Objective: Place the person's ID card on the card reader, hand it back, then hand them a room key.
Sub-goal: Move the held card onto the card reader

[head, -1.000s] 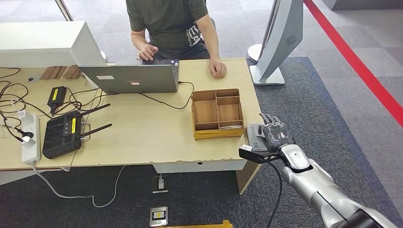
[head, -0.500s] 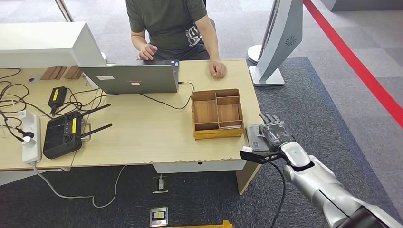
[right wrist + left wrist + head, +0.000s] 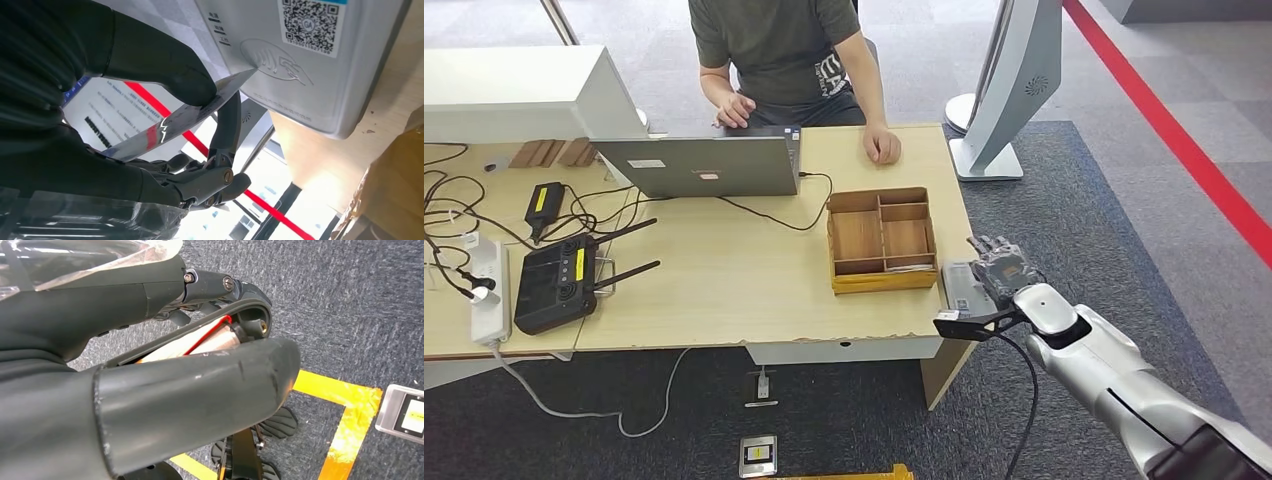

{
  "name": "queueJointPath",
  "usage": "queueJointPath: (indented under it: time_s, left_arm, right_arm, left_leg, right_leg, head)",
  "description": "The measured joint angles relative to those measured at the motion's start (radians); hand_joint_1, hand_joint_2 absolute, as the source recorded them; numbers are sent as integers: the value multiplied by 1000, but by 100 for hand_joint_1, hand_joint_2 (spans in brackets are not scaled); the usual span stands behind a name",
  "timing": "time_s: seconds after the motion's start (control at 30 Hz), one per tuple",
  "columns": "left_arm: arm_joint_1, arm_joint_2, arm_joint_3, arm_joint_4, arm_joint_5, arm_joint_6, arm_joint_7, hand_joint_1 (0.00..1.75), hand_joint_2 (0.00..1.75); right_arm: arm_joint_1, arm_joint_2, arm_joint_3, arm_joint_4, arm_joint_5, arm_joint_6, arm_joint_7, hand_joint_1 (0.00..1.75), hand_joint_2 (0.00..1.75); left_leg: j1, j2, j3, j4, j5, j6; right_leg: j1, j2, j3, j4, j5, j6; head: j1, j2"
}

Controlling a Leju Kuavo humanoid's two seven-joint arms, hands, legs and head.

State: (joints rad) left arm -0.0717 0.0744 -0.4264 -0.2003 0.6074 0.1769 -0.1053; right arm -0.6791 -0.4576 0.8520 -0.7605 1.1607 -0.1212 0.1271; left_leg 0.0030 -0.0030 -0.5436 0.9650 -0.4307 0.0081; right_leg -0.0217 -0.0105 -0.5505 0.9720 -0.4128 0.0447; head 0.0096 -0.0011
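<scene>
The right hand [image 3: 1002, 266] is seen at lower right of the head view, past the right end of the worktop [image 3: 724, 280], directly over the card reader [image 3: 964, 287]. In the right wrist view the ID card [image 3: 185, 117] is pinched between the thumb and the fingers [image 3: 227, 127], tilted, with its tip at or just off the contactless symbol on the grey reader face [image 3: 320, 65]; actual contact cannot be confirmed. A QR code is printed on the reader above that symbol.

The card reader is located at the worktop's right edge, just beside the wooden divided tray [image 3: 882, 240], in the centre-right of the frame.

The left hand [image 3: 150, 405] is seen close up in the left wrist view, above dark carpet with yellow tape; whether its fingers are apart or together cannot be told.

A person [image 3: 784, 50] is seated at top centre, one hand on the laptop [image 3: 699, 165], the other hand [image 3: 882, 146] resting on the worktop. A black controller with antennas [image 3: 559, 280] and a white power strip [image 3: 486, 290] are placed at left.
</scene>
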Motion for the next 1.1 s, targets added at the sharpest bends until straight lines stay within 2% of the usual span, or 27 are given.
queueJointPath:
  time_s: [0.1, 0.23, 0.67, 0.87, 1.1]
  left_arm:
    - [0, 0, -3, 0, 11, 0, 0, 0, 0]
    - [0, 0, -9, 0, 23, 0, -1, 0, 0]
    - [0, 0, -33, 0, 42, 2, -1, 0, 0]
    - [0, 0, -38, 0, 47, 2, -2, 0, 0]
    - [0, 3, -53, 0, 50, 1, -3, 0, 0]
  right_arm:
    - [-11, -14, 23, -39, 7, 57, -11, 175, 175]
    - [-14, -25, 64, -81, -25, 78, -17, 175, 175]
    - [-38, -40, 165, -128, -82, 15, 18, 175, 175]
    - [-118, -58, 164, -164, -78, -5, 54, 175, 175]
    - [-244, -96, 124, -221, -36, 55, 99, 175, 175]
  left_leg:
    - [0, 0, 0, 0, 0, 0]
    - [0, 0, -1, 0, 0, 0]
    - [0, 0, -1, 0, 0, 0]
    - [0, 0, -2, 0, 0, 0]
    - [0, 0, -3, 0, 0, 0]
  right_leg:
    - [0, 0, 0, 0, 0, 0]
    - [0, 0, -1, 0, 0, 0]
    - [0, 0, -1, 0, 0, 0]
    - [0, 0, -2, 0, 1, 0]
    - [0, 0, -3, 0, 1, 0]
  head:
    - [0, 0]
    - [0, 0]
    - [-1, 0]
    - [-1, 0]
    - [-1, 0]
